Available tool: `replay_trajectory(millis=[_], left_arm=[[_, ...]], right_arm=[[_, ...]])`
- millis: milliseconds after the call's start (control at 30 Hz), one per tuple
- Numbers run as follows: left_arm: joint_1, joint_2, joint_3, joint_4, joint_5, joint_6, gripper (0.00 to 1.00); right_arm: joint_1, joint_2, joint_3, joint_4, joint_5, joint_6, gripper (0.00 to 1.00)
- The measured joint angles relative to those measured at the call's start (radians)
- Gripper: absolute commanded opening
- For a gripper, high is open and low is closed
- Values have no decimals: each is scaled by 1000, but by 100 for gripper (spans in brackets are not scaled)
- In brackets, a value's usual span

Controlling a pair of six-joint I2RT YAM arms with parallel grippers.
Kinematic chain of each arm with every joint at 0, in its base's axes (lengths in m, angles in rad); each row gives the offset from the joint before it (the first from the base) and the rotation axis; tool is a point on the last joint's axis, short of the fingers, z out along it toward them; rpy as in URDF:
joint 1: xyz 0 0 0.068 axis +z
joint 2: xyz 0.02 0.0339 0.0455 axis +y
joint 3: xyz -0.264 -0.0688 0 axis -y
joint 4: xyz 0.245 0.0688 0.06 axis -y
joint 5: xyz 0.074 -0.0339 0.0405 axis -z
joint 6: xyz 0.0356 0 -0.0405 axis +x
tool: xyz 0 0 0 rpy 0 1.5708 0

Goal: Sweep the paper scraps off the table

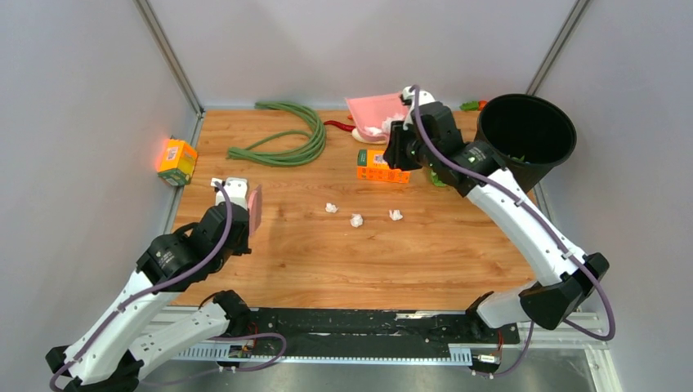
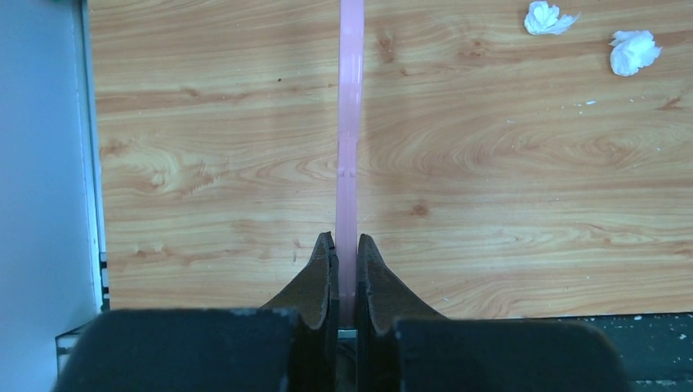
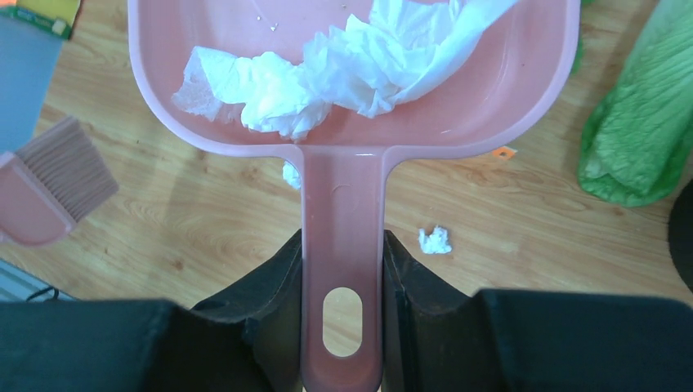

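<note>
Three paper scraps (image 1: 331, 207) (image 1: 356, 220) (image 1: 395, 215) lie mid-table (image 1: 343, 261). Two of them (image 2: 547, 18) (image 2: 634, 51) show at the top right of the left wrist view. My left gripper (image 1: 249, 214) (image 2: 345, 238) is shut on a thin pink brush (image 1: 255, 208) (image 2: 350, 122), held edge-on just left of the scraps. My right gripper (image 1: 394, 139) (image 3: 342, 237) is shut on the handle of the pink dustpan (image 1: 372, 109) (image 3: 343, 196), raised at the back of the table. Crumpled white paper (image 3: 343, 73) fills the pan. One scrap (image 3: 435, 240) lies below it on the wood.
A black bucket (image 1: 527, 135) stands at the back right. A coiled green rope (image 1: 286, 139) lies at the back left. An orange box (image 1: 382, 166) sits under my right wrist, another orange box (image 1: 176, 161) at the left edge, and a green leafy vegetable (image 3: 637, 139) beside the bucket.
</note>
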Motion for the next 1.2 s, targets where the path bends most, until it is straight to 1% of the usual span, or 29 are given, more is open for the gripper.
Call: replay_trajectory(millis=[200,433,600,800,867,1067,1200], left_arm=[[1,-16,-3,4,10,5,0],[5,-21,-6,6,11,8,0],[5,-33,-6,8,14,8,0],[5,-47,-13,14,19,11,0],[5,-52,-13,16,19,11,0],[5,-76,-13,18,22,13,0],[5,-90,-13,18,22,15,0]], right_arm=[[-177,-21,41,-8,-76,-4,0],[-406,-21,81,-9,-208,10,0],[-509,-21,85,-9,-280,52,0],[-612,-21,85,-8,-386,135,0],[-656,-21,85,-7,-415,166,0],[-842,-20,67,28,-557,303,0],[-905,-15,63,46,-621,380,0]])
